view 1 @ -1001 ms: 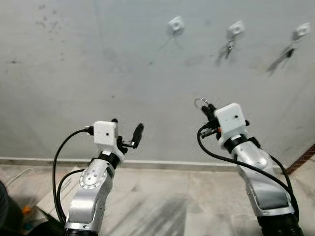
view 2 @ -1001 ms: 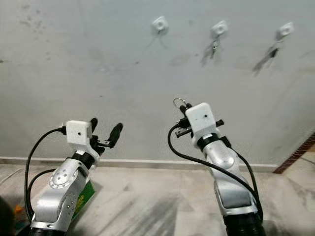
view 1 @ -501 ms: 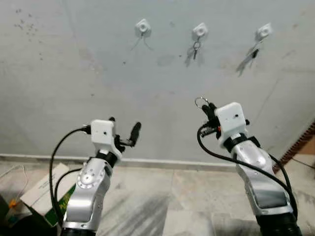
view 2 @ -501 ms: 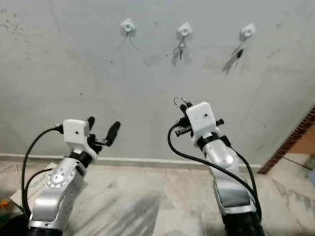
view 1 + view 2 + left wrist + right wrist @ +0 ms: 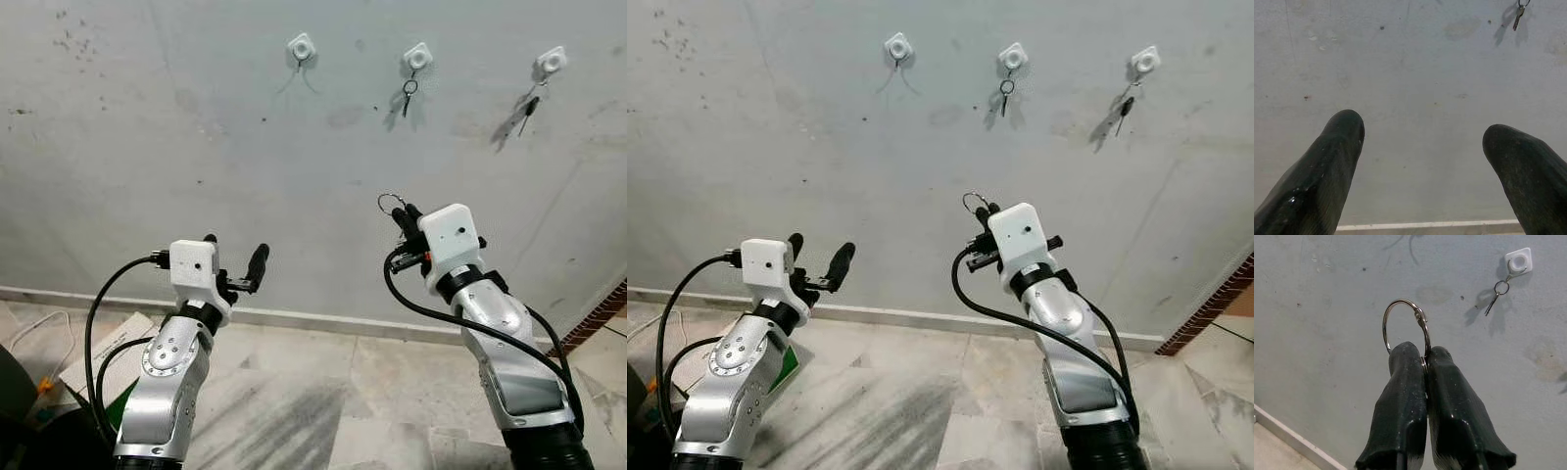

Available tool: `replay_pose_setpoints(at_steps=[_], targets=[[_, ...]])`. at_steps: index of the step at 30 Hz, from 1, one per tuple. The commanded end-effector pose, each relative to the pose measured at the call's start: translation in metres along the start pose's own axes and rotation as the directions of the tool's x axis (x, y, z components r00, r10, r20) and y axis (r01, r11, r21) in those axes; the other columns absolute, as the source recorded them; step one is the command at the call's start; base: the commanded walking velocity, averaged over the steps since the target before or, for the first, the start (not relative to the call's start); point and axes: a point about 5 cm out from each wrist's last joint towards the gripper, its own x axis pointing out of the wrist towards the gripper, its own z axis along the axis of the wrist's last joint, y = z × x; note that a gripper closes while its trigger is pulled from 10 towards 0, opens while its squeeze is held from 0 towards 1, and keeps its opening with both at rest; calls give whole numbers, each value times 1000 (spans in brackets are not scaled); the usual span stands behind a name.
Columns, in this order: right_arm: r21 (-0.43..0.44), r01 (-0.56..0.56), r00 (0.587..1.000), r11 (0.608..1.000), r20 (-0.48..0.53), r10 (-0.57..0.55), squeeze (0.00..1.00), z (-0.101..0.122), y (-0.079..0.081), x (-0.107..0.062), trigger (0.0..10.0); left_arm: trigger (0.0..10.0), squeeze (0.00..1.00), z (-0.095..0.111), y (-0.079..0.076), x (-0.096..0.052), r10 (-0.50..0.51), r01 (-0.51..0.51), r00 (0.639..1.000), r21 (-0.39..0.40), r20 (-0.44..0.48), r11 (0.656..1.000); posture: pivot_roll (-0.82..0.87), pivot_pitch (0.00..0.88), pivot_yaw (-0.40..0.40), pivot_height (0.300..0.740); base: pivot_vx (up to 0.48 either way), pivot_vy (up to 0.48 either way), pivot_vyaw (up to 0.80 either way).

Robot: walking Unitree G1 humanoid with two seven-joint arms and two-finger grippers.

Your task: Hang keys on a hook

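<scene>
Right wrist view: right gripper (image 5: 1424, 357), fingers pressed together on a key ring (image 5: 1403, 323), loop standing clear above the tips, raised before the wall (image 5: 147, 117). Since half a second ago the head camera has swung, the hooks shifting rightward in frame; arms hold their pose. Free hook (image 5: 301, 47) at left; middle hook (image 5: 418, 56) and right hook (image 5: 551, 62) each carry keys. Ring well below the free hook; judged approach stage. Left gripper (image 5: 234, 264) spread, empty. Grey wall, stained; marble floor (image 5: 323, 392); carton (image 5: 103, 348) at lower left
</scene>
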Motion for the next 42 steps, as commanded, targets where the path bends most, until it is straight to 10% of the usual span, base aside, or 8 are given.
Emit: replay_pose_setpoints(at_steps=[1,42], targets=[[-8,-1,1000,1000,23,1,0,5,-1,1,10000,10000,0,5,-1,-1,-13,12,1000,14,23,1000,-45,0,-2,740,0,0,0],[-9,3,1000,1000,16,-3,0,2,0,1,10000,10000,0,7,-5,1,-43,43,999,2,30,999,-43,0,6,740,358,125,0]])
